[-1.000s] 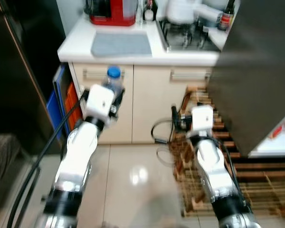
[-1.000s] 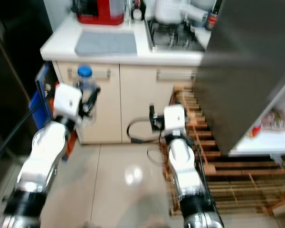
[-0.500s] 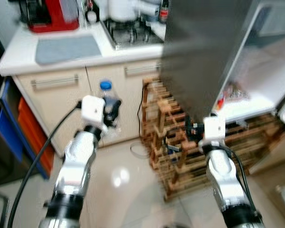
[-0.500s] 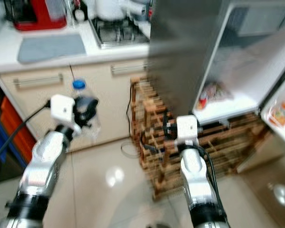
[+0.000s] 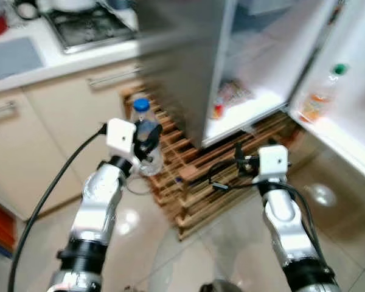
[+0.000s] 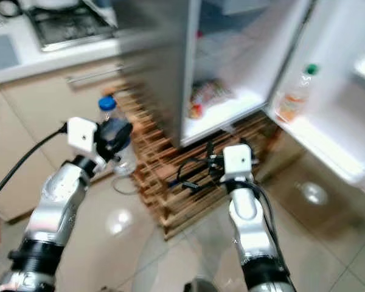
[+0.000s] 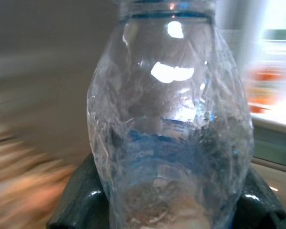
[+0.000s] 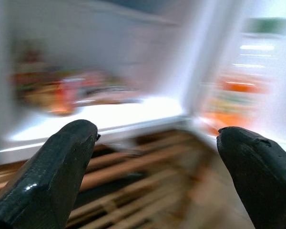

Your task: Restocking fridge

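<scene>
Since a second ago the camera has swung to the right: the worktop (image 5: 24,67) with its hob (image 5: 88,27) has slid to the upper left, and the open fridge (image 5: 255,73) now stands ahead. Both arms keep the same raised pose as before, and the whole scene is blurred.

The left gripper (image 5: 147,135) is pinched on a clear bottle (image 5: 143,131) with a blue cap, holding it upright in front of the cabinets (image 5: 42,140), just left of the wooden rack (image 5: 188,182) on the floor. In the left wrist view the bottle (image 7: 169,124) sits between the two black fingers (image 7: 74,200), which press against its lower sides.

The right gripper (image 5: 240,163) is raised over the rack, pointing at the fridge. In the right wrist view its fingers (image 8: 52,176) are spread wide with nothing between them, and the fridge shelf (image 8: 100,119) lies ahead.

On the lower fridge shelf (image 5: 249,109) lie some packets (image 5: 231,97), too blurred to tell apart. In the open door's rack (image 5: 340,140) on the right stands an orange bottle (image 5: 319,100) with a green cap. The tiled floor (image 5: 231,243) is glossy.
</scene>
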Available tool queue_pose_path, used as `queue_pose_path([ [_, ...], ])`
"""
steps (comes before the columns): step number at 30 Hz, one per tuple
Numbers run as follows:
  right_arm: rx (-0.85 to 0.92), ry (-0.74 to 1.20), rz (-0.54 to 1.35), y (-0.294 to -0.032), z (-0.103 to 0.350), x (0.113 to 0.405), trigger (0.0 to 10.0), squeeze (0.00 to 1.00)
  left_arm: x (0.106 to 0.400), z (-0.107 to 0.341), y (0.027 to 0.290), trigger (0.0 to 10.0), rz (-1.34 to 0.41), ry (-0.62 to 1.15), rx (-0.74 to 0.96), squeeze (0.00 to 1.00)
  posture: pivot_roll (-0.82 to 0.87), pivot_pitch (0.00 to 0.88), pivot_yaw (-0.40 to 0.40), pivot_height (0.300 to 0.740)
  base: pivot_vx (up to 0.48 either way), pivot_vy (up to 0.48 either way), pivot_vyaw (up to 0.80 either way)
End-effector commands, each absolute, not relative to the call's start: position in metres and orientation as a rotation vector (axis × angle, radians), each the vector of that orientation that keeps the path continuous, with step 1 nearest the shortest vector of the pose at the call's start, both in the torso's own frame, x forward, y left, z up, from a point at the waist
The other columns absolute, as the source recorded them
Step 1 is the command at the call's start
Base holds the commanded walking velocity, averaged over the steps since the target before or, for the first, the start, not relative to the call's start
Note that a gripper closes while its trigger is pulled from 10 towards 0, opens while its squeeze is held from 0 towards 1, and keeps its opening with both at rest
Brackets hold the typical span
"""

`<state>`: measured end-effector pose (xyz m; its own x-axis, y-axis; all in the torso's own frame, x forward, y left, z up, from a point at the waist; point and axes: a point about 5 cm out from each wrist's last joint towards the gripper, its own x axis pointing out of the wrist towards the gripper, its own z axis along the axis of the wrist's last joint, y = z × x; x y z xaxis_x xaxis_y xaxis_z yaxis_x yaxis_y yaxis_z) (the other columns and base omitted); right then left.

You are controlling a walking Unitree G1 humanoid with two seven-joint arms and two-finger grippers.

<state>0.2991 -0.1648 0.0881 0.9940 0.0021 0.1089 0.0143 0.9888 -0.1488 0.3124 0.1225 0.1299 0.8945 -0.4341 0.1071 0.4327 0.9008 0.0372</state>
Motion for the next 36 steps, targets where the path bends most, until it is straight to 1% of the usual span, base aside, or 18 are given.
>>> queue_pose_path([
  [1, -0.112, -0.132, -0.017, -0.161, 0.094, 0.301, 10.0, 0.23, 0.316, 0.138, 0.125, 10.0, -0.450, -0.138, 0.030, 0.00, -0.12, 0.000, 0.014, 0.740, 0.000, 0.000, -0.76],
  [3, -0.107, -0.133, -0.021, -0.160, 0.094, 0.301, 10.0, 0.23, 0.317, 0.138, 0.125, 10.0, -0.459, -0.135, 0.036, 0.00, -0.13, 0.000, 0.020, 0.740, 0.000, 0.000, -0.75],
  [8, -0.108, -0.138, -0.019, -0.157, 0.094, 0.300, 10.0, 0.22, 0.319, 0.137, 0.129, 10.0, -0.460, -0.103, -0.059, 0.00, -0.12, 0.000, 0.014, 0.740, 0.000, 0.000, -0.75],
  [15, -0.123, -0.147, -0.022, -0.162, 0.094, 0.297, 10.0, 0.22, 0.321, 0.138, 0.124, 10.0, -0.461, -0.113, -0.023, 0.00, -0.13, 0.000, 0.012, 0.740, 0.000, 0.000, -0.75],
  [16, -0.124, -0.152, -0.018, -0.162, 0.095, 0.296, 10.0, 0.22, 0.322, 0.138, 0.124, 10.0, -0.451, -0.114, -0.014, 0.00, -0.14, 0.000, 0.012, 0.740, 0.000, 0.000, 0.00],
  [20, -0.128, -0.157, -0.012, -0.162, 0.096, 0.295, 10.0, 0.21, 0.326, 0.139, 0.127, 10.0, -0.395, -0.118, -0.022, 0.00, -0.14, 0.000, 0.013, 0.740, 0.459, 0.000, 0.00],
  [24, -0.134, -0.156, 0.002, -0.160, 0.096, 0.294, 10.0, 0.21, 0.327, 0.147, 0.121, 10.0, -0.408, -0.159, -0.025, 0.00, -0.15, 0.000, 0.013, 0.740, 0.478, 0.000, 0.00],
  [31, -0.145, -0.150, 0.016, -0.158, 0.096, 0.295, 10.0, 0.21, 0.329, 0.151, 0.118, 10.0, -0.412, -0.173, -0.038, 0.00, -0.15, 0.000, 0.010, 0.740, 0.480, 0.000, 0.00],
  [36, -0.150, -0.138, 0.017, -0.159, 0.095, 0.296, 10.0, 0.21, 0.331, 0.153, 0.117, 10.0, -0.410, -0.184, -0.048, 0.00, -0.15, 0.000, 0.012, 0.740, 0.480, 0.000, -0.67],
])
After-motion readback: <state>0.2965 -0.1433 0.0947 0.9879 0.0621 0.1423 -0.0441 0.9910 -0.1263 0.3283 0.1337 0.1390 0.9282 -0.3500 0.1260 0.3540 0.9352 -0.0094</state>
